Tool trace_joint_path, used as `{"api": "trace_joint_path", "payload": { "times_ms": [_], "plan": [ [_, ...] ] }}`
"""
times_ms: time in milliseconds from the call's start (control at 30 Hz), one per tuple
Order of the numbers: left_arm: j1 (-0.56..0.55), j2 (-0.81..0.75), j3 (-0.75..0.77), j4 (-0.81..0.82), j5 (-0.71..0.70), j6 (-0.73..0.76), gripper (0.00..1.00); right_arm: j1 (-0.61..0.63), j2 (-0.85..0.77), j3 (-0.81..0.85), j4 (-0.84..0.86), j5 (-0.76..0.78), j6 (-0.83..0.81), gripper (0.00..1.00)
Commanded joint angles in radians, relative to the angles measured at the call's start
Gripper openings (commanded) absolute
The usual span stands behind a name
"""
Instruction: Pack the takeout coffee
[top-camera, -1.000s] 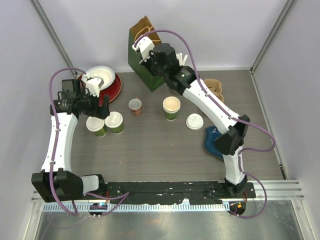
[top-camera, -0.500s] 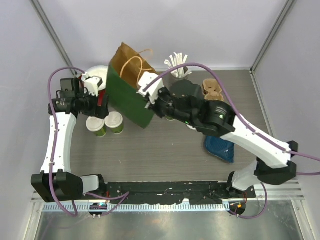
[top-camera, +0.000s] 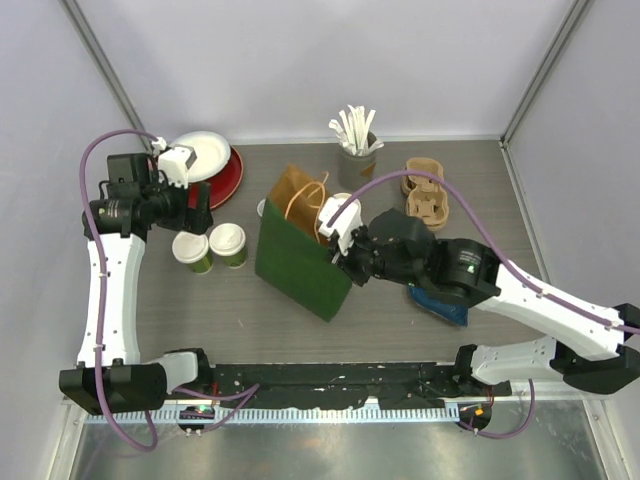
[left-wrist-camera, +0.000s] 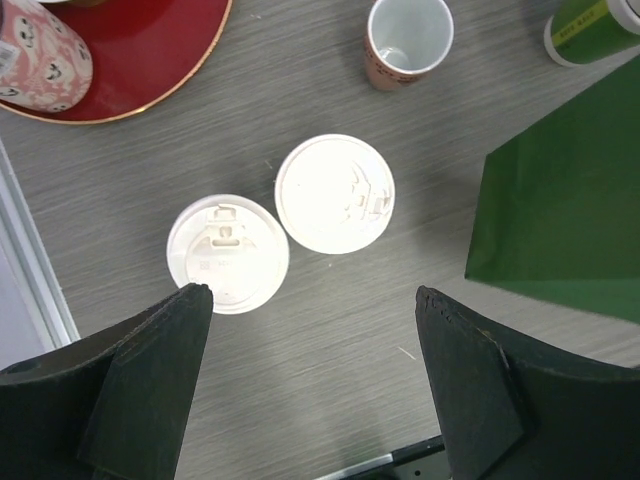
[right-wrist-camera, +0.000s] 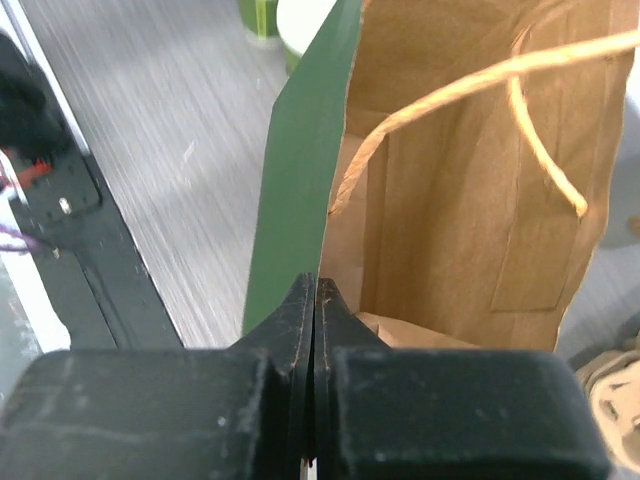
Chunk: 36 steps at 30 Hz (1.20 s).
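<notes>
From above, my right pincer (top-camera: 342, 265) pinches the top edge of the green paper bag (top-camera: 298, 270), which stands just left of it. An open green cup (top-camera: 345, 203) beyond it is half hidden by my right pincer. My left pincer (top-camera: 203, 200) hovers over two lidded cups.

In the left wrist view, this pincer is spread wide and holds nothing. The left lidded cup (left-wrist-camera: 228, 253) and the right lidded cup (left-wrist-camera: 334, 193) stand side by side ahead of the fingers. The bag's wall is at their right. The small red-and-white cup (left-wrist-camera: 408, 40) is farther ahead, and the red plate (left-wrist-camera: 130, 60) is ahead at the left.

In the right wrist view, my fingers are pressed together on the bag's edge, and the twine handle (right-wrist-camera: 480, 80) crosses the bag's mouth.
</notes>
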Motion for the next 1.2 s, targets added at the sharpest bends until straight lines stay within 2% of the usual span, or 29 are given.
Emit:
{"api": "trace_joint_path", "payload": {
  "times_ms": [0,133,433,467,500,533,567,733,800,833,900,967,1000,1067,1100,1167],
  "plan": [
    [0.006,-0.019,0.028,-0.034,0.077,-0.025,0.87,0.008,-0.01,-0.109,-0.006,-0.04,0.005,0.01],
    [0.006,-0.016,0.03,-0.058,0.152,-0.018,0.87,0.008,0.01,-0.2,0.024,-0.093,-0.027,0.01],
    [0.004,-0.019,0.007,-0.058,0.169,-0.004,0.87,0.008,0.029,-0.255,0.062,-0.149,-0.116,0.03],
    [0.004,-0.019,0.007,-0.058,0.169,-0.001,0.87,0.009,0.03,-0.251,0.059,-0.152,-0.116,0.1],
    [0.003,-0.018,0.008,-0.058,0.171,-0.001,0.87,0.009,0.03,-0.244,0.054,-0.149,-0.112,0.23],
    [0.006,-0.013,0.008,-0.06,0.174,-0.001,0.87,0.009,0.03,-0.225,0.051,-0.15,-0.109,0.48],
    [0.005,-0.013,0.011,-0.06,0.181,-0.002,0.87,0.009,0.029,-0.212,0.044,-0.15,-0.107,0.56],
    [0.003,-0.008,0.02,-0.058,0.207,-0.002,0.87,0.009,-0.01,-0.091,0.076,-0.1,-0.041,0.85],
    [0.004,-0.005,0.022,-0.06,0.215,-0.002,0.87,-0.003,-0.019,-0.041,0.09,-0.043,-0.014,0.89],
    [0.004,-0.005,0.024,-0.058,0.215,-0.001,0.87,-0.014,-0.014,0.022,0.091,0.042,0.044,0.89],
    [0.004,-0.007,0.025,-0.06,0.221,-0.001,0.87,-0.086,0.016,0.084,0.068,0.148,0.095,0.89],
    [0.004,-0.01,0.027,-0.06,0.224,0.002,0.87,-0.185,0.035,0.141,0.045,0.169,0.169,0.86],
    [0.003,-0.01,0.027,-0.061,0.224,0.005,0.87,-0.312,0.055,0.144,0.045,0.158,0.193,0.84],
    [0.004,-0.013,0.027,-0.061,0.224,0.008,0.87,-0.444,0.076,0.13,0.053,0.097,0.262,0.81],
    [0.004,-0.015,0.027,-0.064,0.226,0.013,0.87,-0.576,0.104,0.122,0.056,0.094,0.275,0.8],
    [0.004,-0.019,0.025,-0.067,0.226,0.014,0.87,-0.684,0.14,0.09,0.068,0.141,0.298,0.79]
  ]
}}
